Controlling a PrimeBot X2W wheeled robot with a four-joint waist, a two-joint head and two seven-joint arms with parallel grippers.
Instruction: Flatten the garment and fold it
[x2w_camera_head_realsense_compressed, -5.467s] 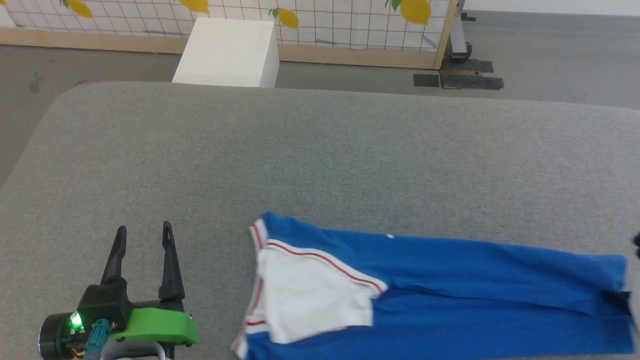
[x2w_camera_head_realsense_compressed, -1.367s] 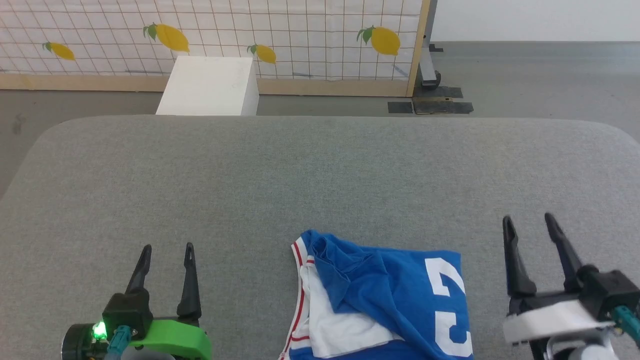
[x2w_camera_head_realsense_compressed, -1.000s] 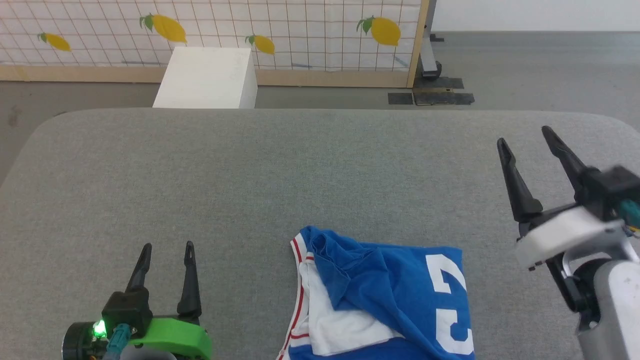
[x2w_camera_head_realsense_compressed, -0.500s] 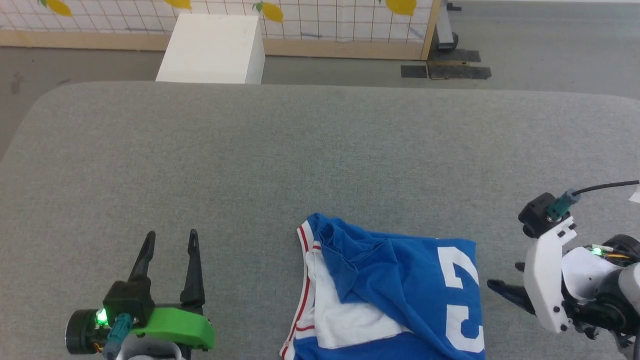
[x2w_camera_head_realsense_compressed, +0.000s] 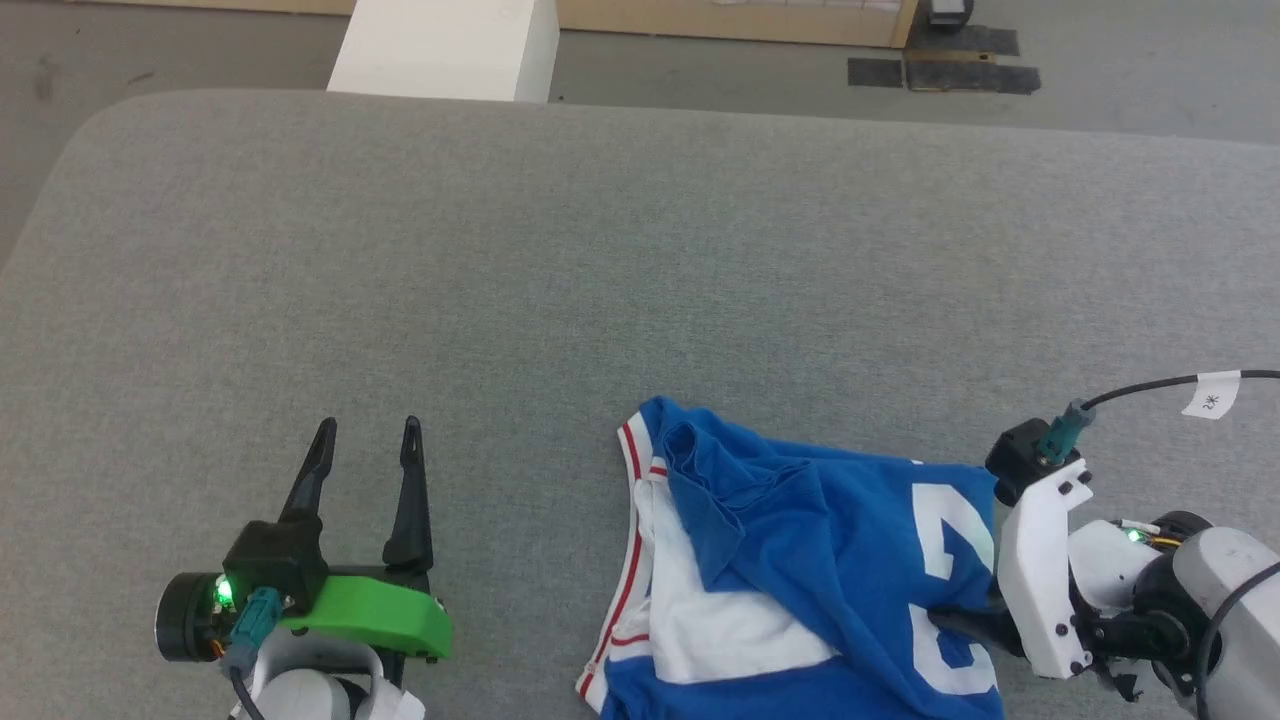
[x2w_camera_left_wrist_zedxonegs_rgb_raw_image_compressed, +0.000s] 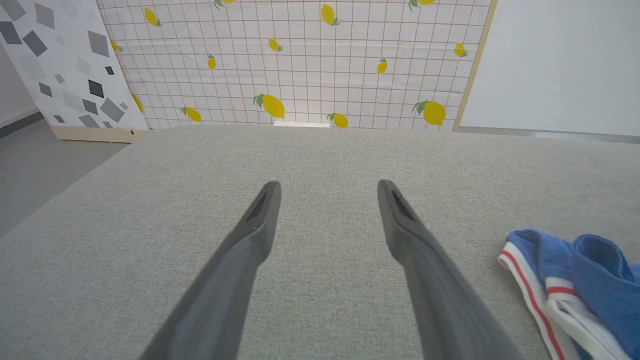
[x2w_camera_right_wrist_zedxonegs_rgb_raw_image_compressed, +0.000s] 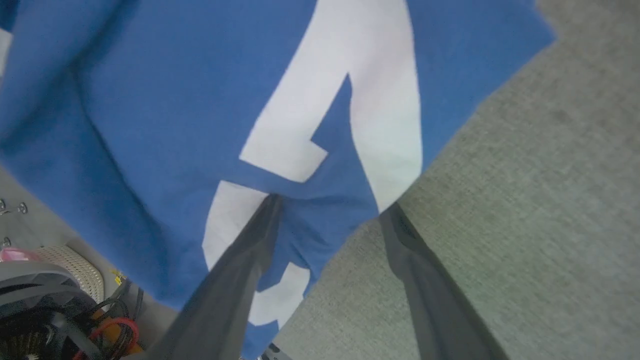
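A royal-blue T-shirt (x2w_camera_head_realsense_compressed: 800, 540) with a white numeral (x2w_camera_right_wrist_zedxonegs_rgb_raw_image_compressed: 360, 100) lies loosely folded at the near right of a grey padded table (x2w_camera_head_realsense_compressed: 600, 250); its white sleeve (x2w_camera_head_realsense_compressed: 710, 620) and red-striped trim face left.

The right gripper (x2w_camera_right_wrist_zedxonegs_rgb_raw_image_compressed: 332, 205) is at the shirt's right edge with its fingers spread apart, gripping nothing; one finger rests on the numeral, the other sits at the cloth's border. The left gripper (x2w_camera_head_realsense_compressed: 367, 430) is at the near left, also spread and empty, well apart from the shirt.

Likely risks: closing here may catch only the top layer, so a pull would undo the fold or bunch the cloth instead of flattening it; the shirt lies close to the near edge of the table and could slide off if dragged that way.

Hard to make out: the shirt's near part is cut off in the head view; the white wrist bracket (x2w_camera_head_realsense_compressed: 1040, 570) there hides the right fingertips; whether the outer finger is under the cloth or beside it cannot be told, nor how many layers lie between the fingers.
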